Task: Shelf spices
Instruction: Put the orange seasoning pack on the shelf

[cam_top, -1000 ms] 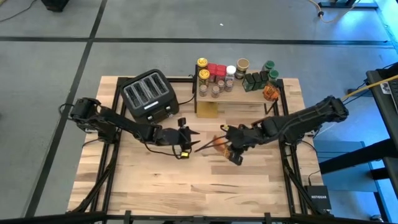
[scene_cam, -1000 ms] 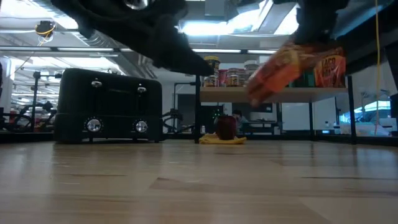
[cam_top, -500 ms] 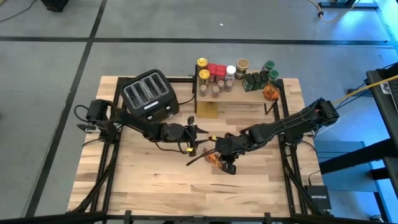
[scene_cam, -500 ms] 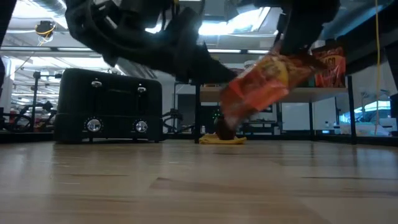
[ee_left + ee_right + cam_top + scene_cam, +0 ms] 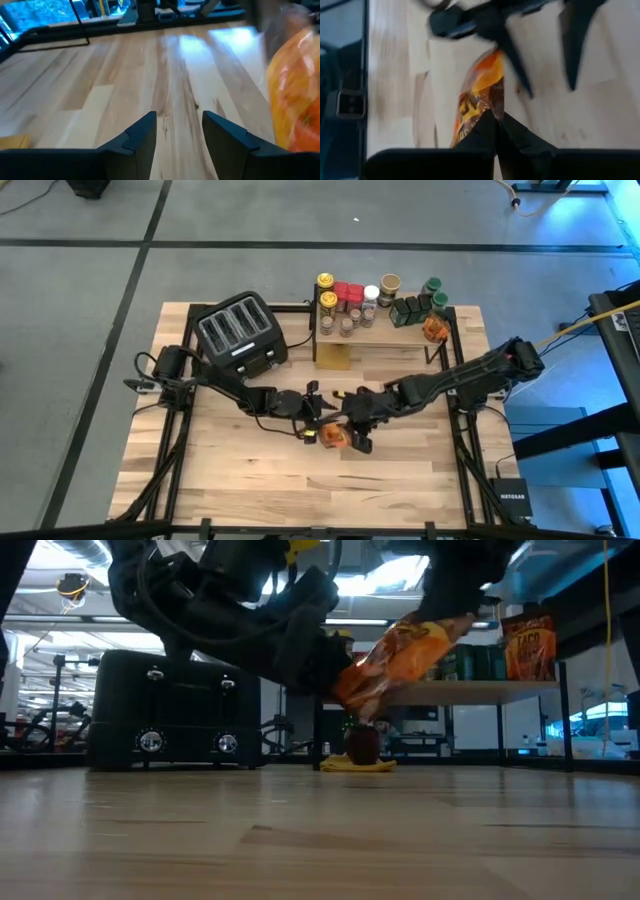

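Crinkled orange-brown foil spice packet (image 5: 400,660) hangs tilted above the table, right gripper (image 5: 495,120) clamped on its edge; left gripper (image 5: 179,135) spread, empty; label blurred

Glossy foil packet (image 5: 400,665); matt wood tabletop (image 5: 250,465).

You can read "TACO" on the orange packet (image 5: 527,643) standing on the shelf (image 5: 470,692); "NETGEAR" marks the floor box (image 5: 513,500).
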Available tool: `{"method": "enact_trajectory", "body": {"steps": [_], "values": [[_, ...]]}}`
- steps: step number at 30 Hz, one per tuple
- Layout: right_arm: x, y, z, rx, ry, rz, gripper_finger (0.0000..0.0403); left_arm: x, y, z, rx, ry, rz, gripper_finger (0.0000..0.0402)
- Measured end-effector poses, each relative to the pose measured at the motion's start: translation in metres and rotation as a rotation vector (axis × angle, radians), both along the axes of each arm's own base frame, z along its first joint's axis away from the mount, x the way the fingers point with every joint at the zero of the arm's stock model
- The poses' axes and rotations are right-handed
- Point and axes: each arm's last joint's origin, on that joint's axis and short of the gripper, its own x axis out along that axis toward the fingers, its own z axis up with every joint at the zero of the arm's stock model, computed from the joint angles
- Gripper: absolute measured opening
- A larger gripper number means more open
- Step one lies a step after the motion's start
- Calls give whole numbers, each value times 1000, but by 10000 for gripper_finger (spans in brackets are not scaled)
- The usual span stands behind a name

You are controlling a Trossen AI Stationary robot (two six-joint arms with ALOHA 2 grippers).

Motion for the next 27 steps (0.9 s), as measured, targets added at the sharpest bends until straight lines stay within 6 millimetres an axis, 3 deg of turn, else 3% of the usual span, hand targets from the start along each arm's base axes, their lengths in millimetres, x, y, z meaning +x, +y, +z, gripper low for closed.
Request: {"method": "enact_trajectory", "body": {"steps": [9, 15, 20, 27], "values": [[10, -23, 4, -4, -72, -63, 7, -1, -4, 0, -1, 0, -2, 153], [9, -24, 3, -75, -67, -69, 7, -2, -3, -4, 25, 51, 4, 153], [-5, -26, 3, -77, 46, -54, 7, -13, 0, -9, 93, 228, 76, 153], [-39, -35, 34, -98, 44, -163, 5, -37, 6, 18, 111, 377, 156, 153]]}}
